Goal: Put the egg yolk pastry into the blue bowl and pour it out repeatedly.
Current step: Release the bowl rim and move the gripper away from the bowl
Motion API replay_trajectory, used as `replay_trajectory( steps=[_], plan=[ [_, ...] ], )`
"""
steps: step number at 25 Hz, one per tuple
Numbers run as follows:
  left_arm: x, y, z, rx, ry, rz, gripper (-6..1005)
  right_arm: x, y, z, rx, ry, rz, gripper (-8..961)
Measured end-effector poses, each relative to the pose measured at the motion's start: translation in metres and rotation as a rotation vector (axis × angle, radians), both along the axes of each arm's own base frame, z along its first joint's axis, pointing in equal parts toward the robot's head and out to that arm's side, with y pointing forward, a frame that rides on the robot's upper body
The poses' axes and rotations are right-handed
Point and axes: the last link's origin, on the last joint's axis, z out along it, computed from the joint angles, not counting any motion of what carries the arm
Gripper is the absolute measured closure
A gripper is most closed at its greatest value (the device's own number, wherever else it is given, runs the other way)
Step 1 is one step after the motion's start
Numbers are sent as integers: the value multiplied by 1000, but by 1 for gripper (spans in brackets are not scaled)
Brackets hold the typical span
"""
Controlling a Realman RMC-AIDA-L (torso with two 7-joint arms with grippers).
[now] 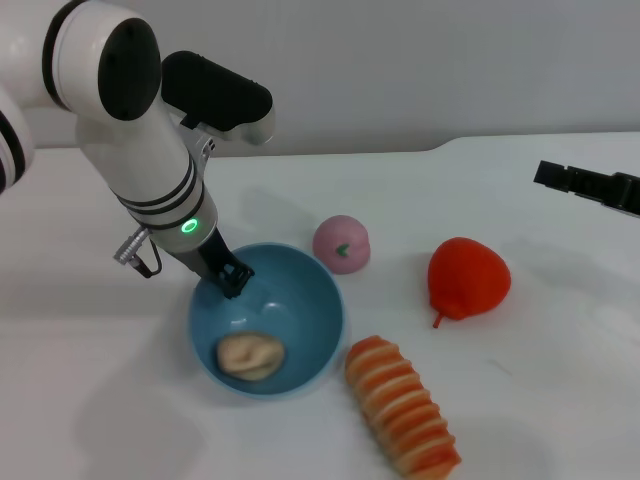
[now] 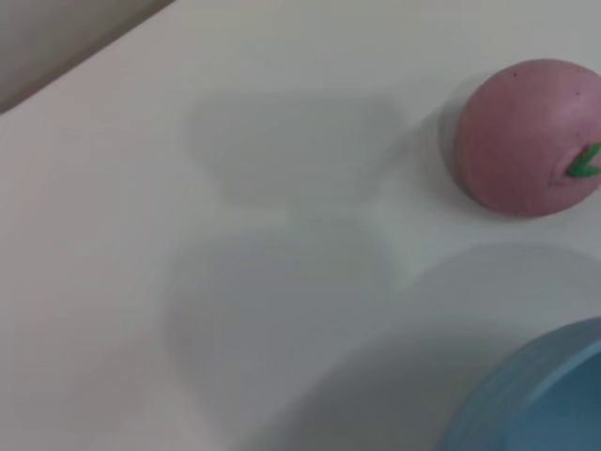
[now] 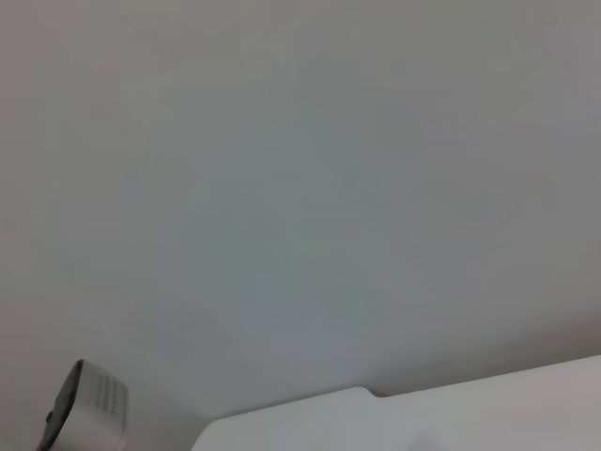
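The blue bowl (image 1: 318, 300) stands on the white table near the front, and its rim also shows in the left wrist view (image 2: 535, 395). The egg yolk pastry (image 1: 250, 355), a pale beige wrinkled lump, lies inside the bowl on its near-left side. My left gripper (image 1: 233, 279) reaches down just inside the bowl's far-left rim, with its dark fingers closed. My right gripper (image 1: 590, 186) hangs far off at the right edge, above the table and away from the bowl.
A pink ball with a green mark (image 1: 342, 243) (image 2: 531, 136) sits just behind the bowl's right side. A red pear (image 1: 467, 278) lies to the right. An orange-and-cream striped roll (image 1: 402, 405) lies in front of it, close to the bowl.
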Motion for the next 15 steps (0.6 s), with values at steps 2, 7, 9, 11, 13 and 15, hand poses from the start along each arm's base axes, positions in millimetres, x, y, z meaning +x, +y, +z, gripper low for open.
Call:
replay_trajectory(
  steps=[2,7,9,11,13,15],
  plan=[
    [0,1,0,4,-2,-3,950,1,0,1,4,2,-3,609],
    [8,5,3,25,-22,-29,813,2,-1,1,8,8,-9,610],
    [12,7,5,33,-33,-43,546,3,-1,2,11,11,-13,610],
    [16,8,6,39,-41,-58,469,4,-1,2,13,14,-17,610],
    [21,9,8,47,-49,-75,391,6,-2,2,17,26,-32,610],
    [25,10,11,62,-65,-96,335,10,-3,3,23,38,-48,610]
  ],
)
